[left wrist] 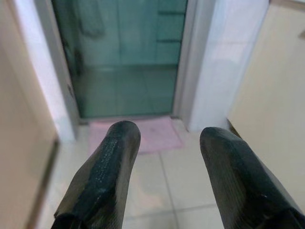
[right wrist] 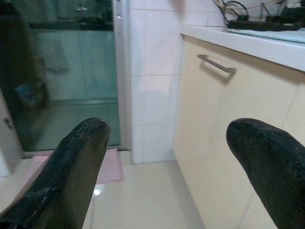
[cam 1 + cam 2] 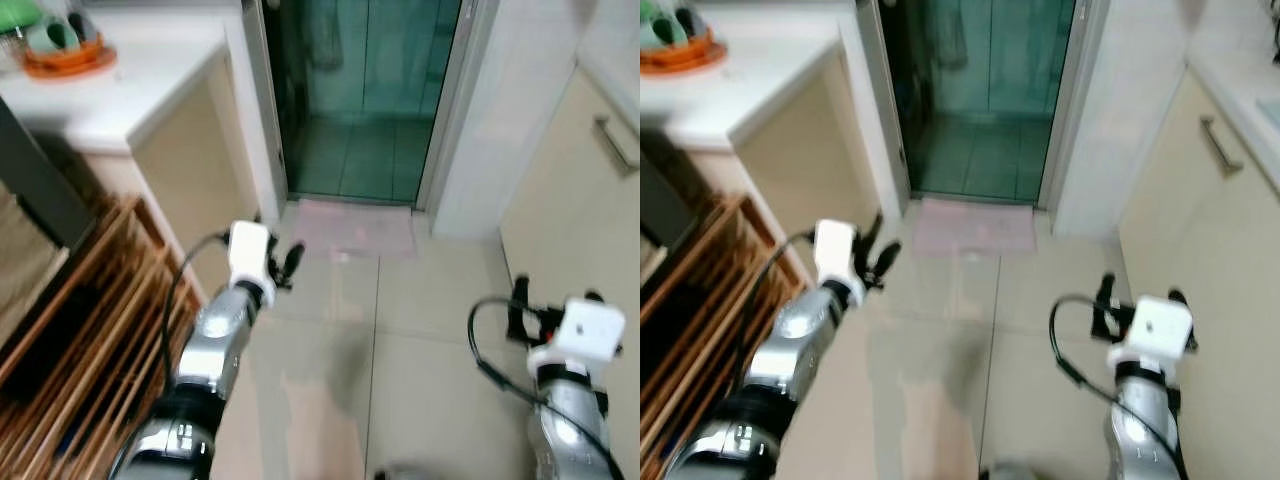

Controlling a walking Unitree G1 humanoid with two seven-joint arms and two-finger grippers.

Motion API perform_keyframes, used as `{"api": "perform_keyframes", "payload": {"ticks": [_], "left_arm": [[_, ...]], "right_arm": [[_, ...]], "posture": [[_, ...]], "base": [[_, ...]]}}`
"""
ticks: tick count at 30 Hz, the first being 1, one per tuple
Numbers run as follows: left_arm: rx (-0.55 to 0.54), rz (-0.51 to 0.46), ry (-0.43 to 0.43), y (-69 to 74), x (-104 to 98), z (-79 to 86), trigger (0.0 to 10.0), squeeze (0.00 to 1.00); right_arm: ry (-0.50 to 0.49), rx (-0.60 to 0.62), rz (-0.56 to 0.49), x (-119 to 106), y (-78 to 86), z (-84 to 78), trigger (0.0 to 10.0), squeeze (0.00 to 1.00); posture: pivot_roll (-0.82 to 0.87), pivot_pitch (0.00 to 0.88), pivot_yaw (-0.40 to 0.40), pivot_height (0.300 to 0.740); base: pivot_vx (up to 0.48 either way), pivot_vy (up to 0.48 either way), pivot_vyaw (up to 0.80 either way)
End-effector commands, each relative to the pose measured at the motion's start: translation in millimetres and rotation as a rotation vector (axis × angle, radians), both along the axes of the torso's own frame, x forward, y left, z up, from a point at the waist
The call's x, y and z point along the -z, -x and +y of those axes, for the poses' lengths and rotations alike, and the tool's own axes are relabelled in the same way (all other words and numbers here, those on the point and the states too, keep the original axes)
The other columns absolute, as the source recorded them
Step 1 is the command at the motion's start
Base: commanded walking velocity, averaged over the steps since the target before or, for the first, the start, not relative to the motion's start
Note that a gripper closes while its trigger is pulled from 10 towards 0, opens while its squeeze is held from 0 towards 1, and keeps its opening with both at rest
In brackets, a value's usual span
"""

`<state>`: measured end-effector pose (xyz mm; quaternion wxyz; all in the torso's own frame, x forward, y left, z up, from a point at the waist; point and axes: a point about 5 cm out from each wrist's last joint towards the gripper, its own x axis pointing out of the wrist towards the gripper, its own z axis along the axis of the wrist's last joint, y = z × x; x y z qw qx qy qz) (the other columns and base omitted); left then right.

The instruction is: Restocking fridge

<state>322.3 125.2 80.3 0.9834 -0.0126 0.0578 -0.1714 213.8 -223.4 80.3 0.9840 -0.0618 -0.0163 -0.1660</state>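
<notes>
The left gripper (image 3: 288, 262) and right gripper (image 3: 553, 305) both hang above the tiled floor (image 3: 400, 340), fingers spread apart and holding nothing. Ahead lies a pink mat (image 3: 355, 227) before a glass door (image 3: 365, 90). At far left, a white worktop (image 3: 130, 85) carries an orange tray (image 3: 68, 58). No fridge can be made out.

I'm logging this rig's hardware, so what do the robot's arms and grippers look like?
Both arms are shiny silver metal with a white boxy block at the wrist and a looping black cable. The left gripper and right gripper each have two long, rounded black fingers.
</notes>
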Motion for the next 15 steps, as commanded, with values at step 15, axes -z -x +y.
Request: {"api": "perform_keyframes", "payload": {"ticks": [15], "left_arm": [[0.034, -0.127, -0.009, -12.6, -27.2, -11.2, 10.0, 0.0]], "right_arm": [[-0.004, -0.018, -0.023, -6.0, -1.1, 7.8, 10.0, 0.0]], "posture": [[-0.22, 0.0, 0.086, 0.732]], "base": [[0.48, 0.0, 0.0]]}}
